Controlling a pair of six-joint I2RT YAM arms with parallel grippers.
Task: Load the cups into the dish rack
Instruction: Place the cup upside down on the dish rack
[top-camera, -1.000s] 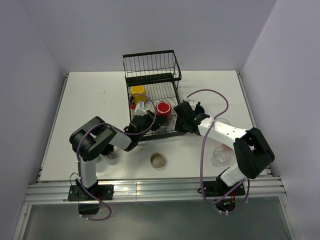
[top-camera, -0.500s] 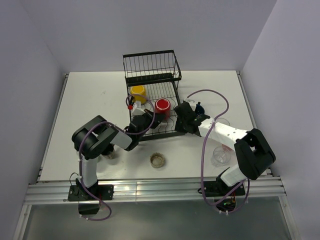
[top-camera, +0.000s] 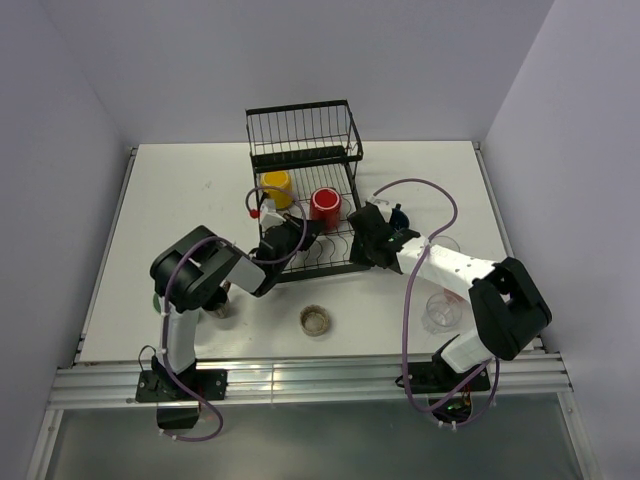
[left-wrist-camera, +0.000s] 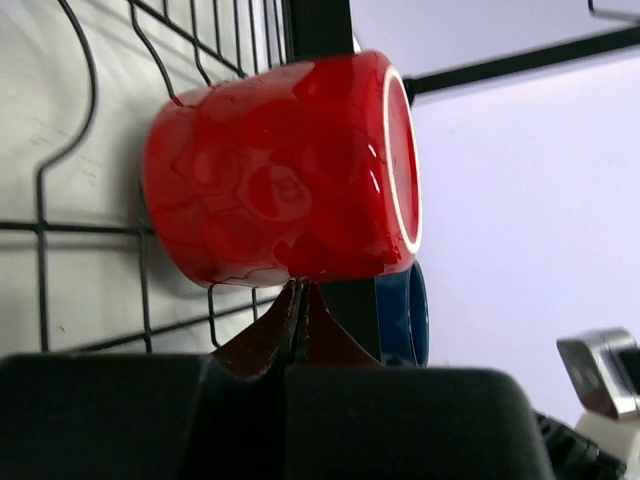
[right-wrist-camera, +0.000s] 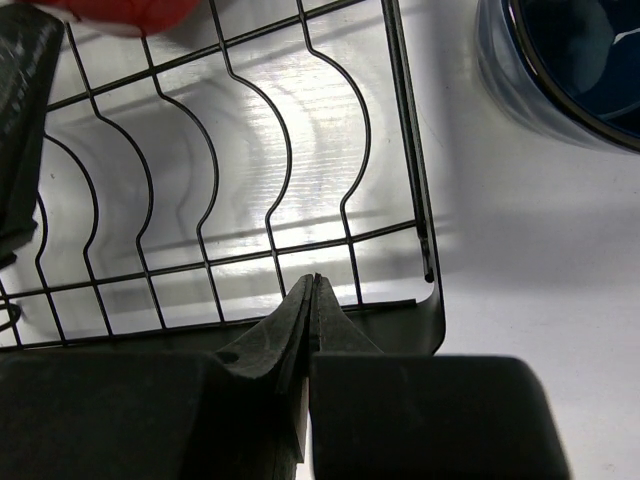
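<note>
The black wire dish rack (top-camera: 300, 111) stands mid-table. A red mug (top-camera: 325, 205) and a yellow cup (top-camera: 277, 188) sit in it. My left gripper (top-camera: 306, 231) is shut and empty, its tips touching the red mug's side (left-wrist-camera: 280, 180) over the rack wires (left-wrist-camera: 40, 200). My right gripper (top-camera: 362, 233) is shut and empty above the rack's near right corner (right-wrist-camera: 405, 150). A navy cup (top-camera: 398, 215) stands on the table just right of the rack, and shows in the right wrist view (right-wrist-camera: 560, 60). A low brownish glass (top-camera: 316, 320) and clear glasses (top-camera: 440, 310) stand on the table.
A second clear glass (top-camera: 447, 246) stands beside the right forearm. A dark cup (top-camera: 222, 306) sits by the left arm's elbow. The rack's taller basket section (top-camera: 348, 125) is at the far end. The table's front rail (top-camera: 300, 375) runs along the near edge.
My left gripper has moved slightly left and farther into the rack, up against the red mug, which has shifted slightly away. The right gripper has barely moved.
</note>
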